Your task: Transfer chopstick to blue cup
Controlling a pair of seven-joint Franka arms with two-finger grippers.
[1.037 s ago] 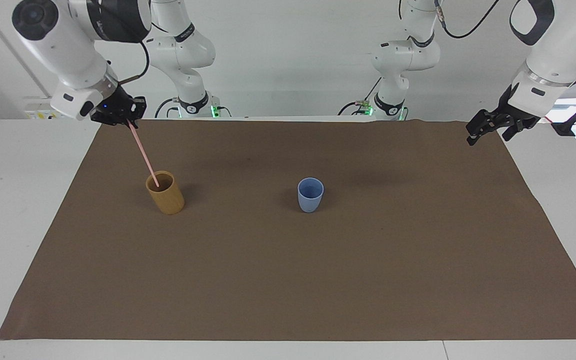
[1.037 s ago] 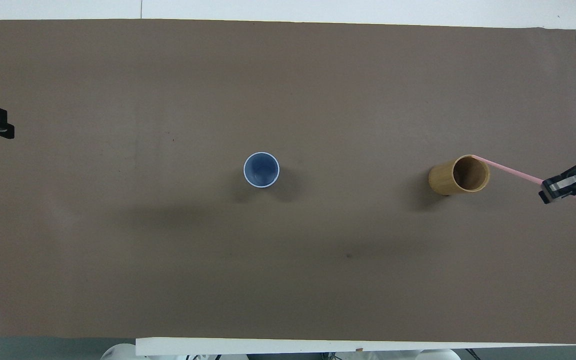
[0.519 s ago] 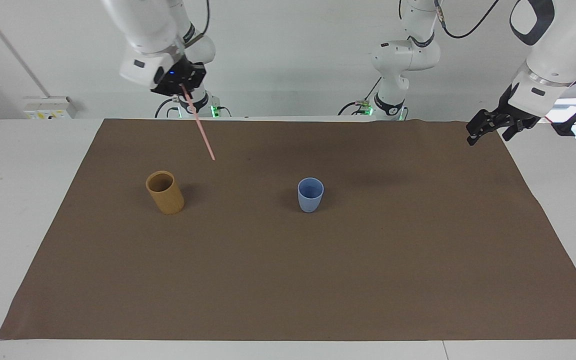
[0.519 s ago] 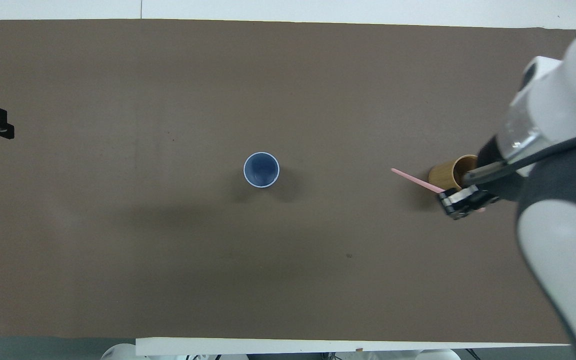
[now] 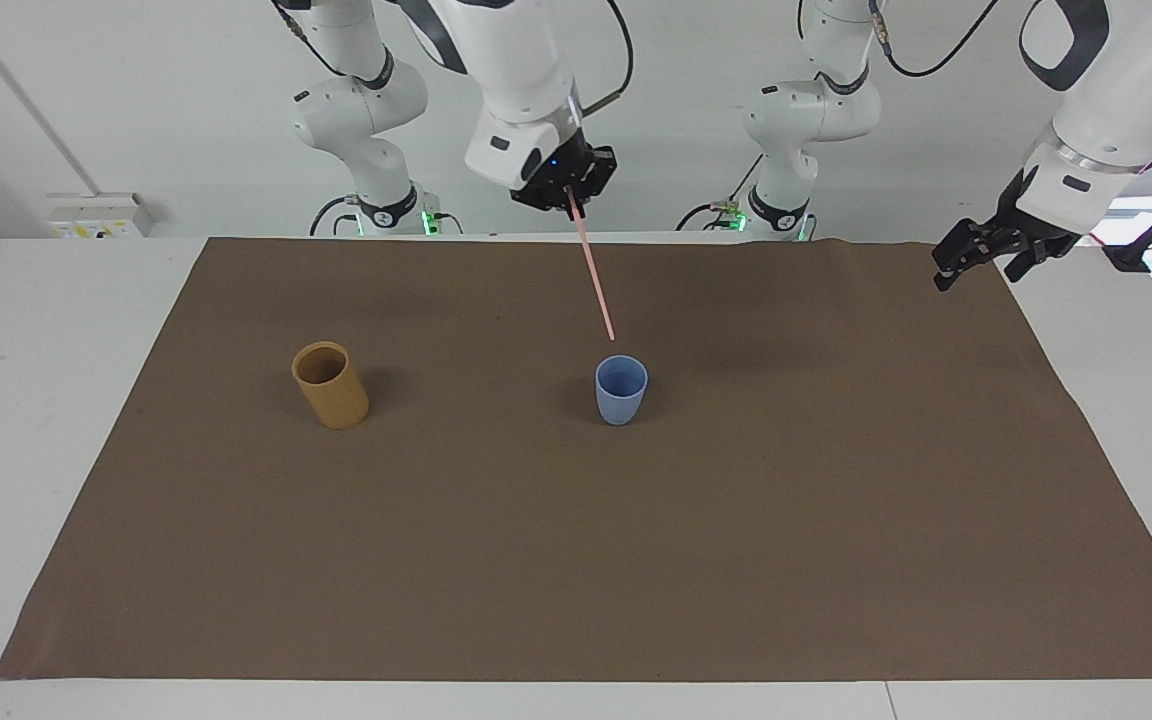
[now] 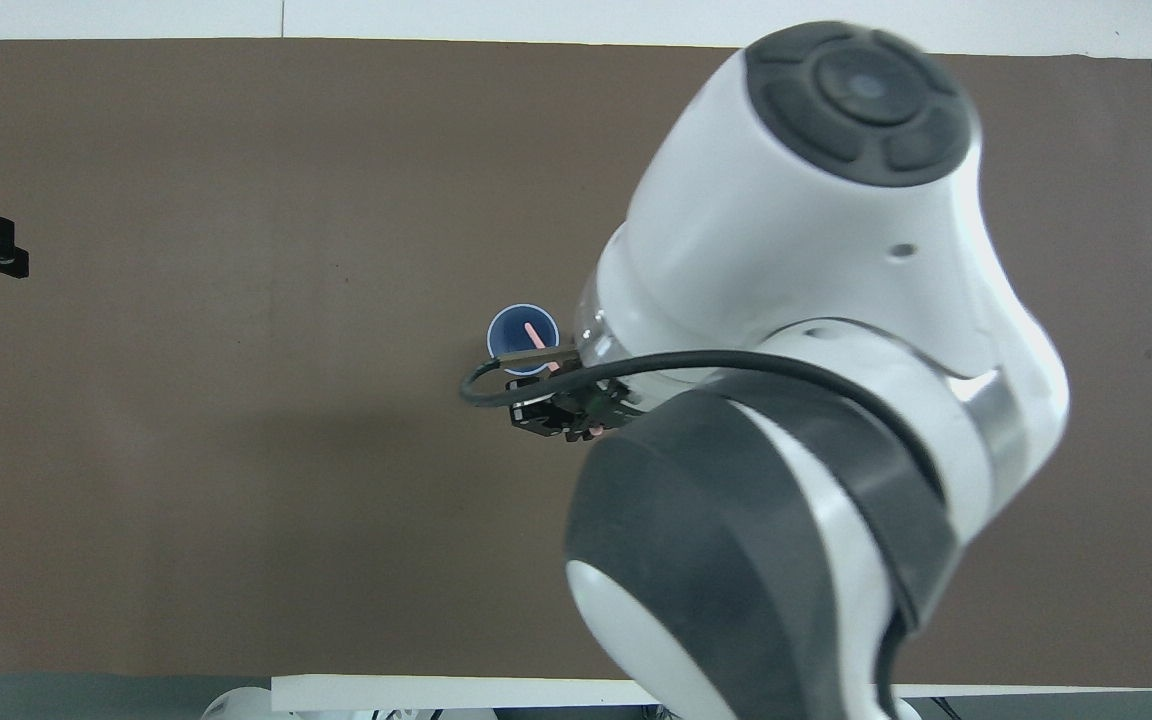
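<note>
The pale pink chopstick (image 5: 594,273) hangs tilted in the air, its upper end pinched in my right gripper (image 5: 570,193), which is shut on it. Its lower tip ends just above the rim of the blue cup (image 5: 621,390), apart from it. In the overhead view the chopstick's tip (image 6: 532,333) shows over the mouth of the blue cup (image 6: 510,330), with the right gripper (image 6: 558,408) beside it. My left gripper (image 5: 976,266) waits open and empty over the mat's corner at the left arm's end, and its tips (image 6: 6,252) show at the overhead view's edge.
A taller tan cup (image 5: 330,385) stands upright on the brown mat (image 5: 576,560) toward the right arm's end, level with the blue cup. In the overhead view the right arm's bulk hides it.
The right gripper has lifted the chopstick out of the tan cup and carried it across the mat to above the blue cup. The left arm has not moved.
</note>
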